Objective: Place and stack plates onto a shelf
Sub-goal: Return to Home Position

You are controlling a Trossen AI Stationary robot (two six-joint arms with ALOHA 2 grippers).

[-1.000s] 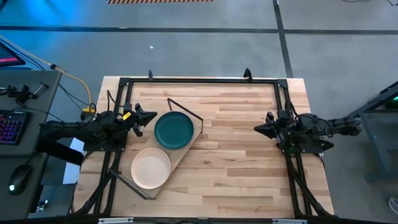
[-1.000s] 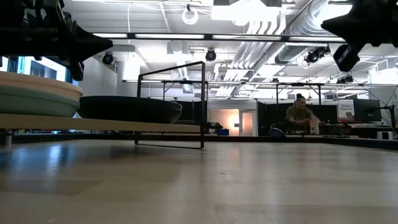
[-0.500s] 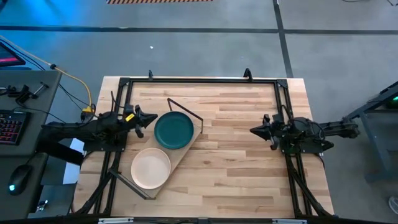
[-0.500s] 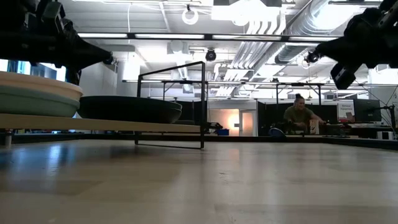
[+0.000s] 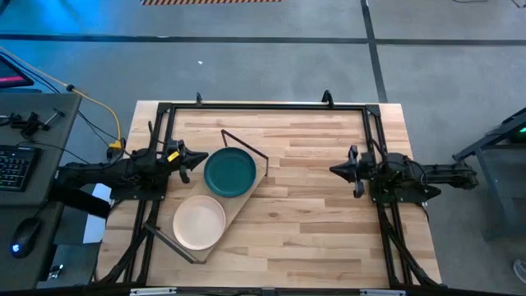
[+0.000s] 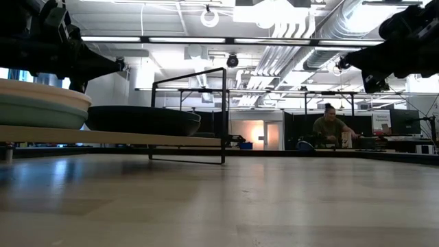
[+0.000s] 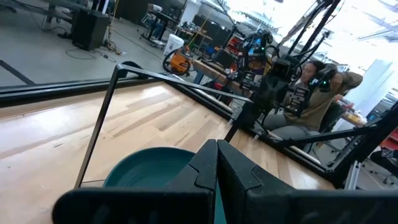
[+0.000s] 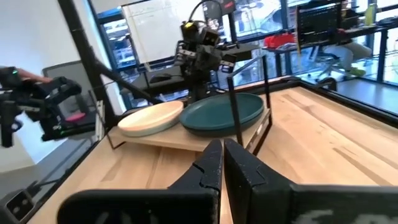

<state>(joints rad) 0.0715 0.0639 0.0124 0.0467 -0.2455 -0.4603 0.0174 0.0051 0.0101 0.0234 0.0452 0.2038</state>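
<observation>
The pale plywood shelf (image 5: 240, 204) lies slantwise on the table's left half, with black rod frames at its ends. The dark teal plate (image 5: 230, 173) and the cream-white plate (image 5: 199, 223) rest on it side by side. In the low view the cream plate (image 6: 34, 90) sits on the pale sage plate (image 6: 31, 113), and a dark plate (image 6: 144, 120) stands beside them; the black plate cannot be told apart. My left gripper (image 5: 203, 158) (image 7: 216, 152) hovers shut at the teal plate's left rim, touching nothing. My right gripper (image 5: 333, 170) (image 8: 222, 148) hangs shut over the table's right half.
A black rod frame (image 5: 263, 107) runs round the table's far and side edges. Bare butcher-block tabletop (image 5: 312, 214) stretches between the shelf and my right gripper. A desk with a keyboard (image 5: 16, 164) stands left of the table. A person (image 6: 333, 127) sits far behind in the room.
My right gripper has moved a little toward the table's left, and its arm has straightened out behind it. My left gripper has dipped slightly beside the teal plate. The plates and the shelf have stayed where they were.
</observation>
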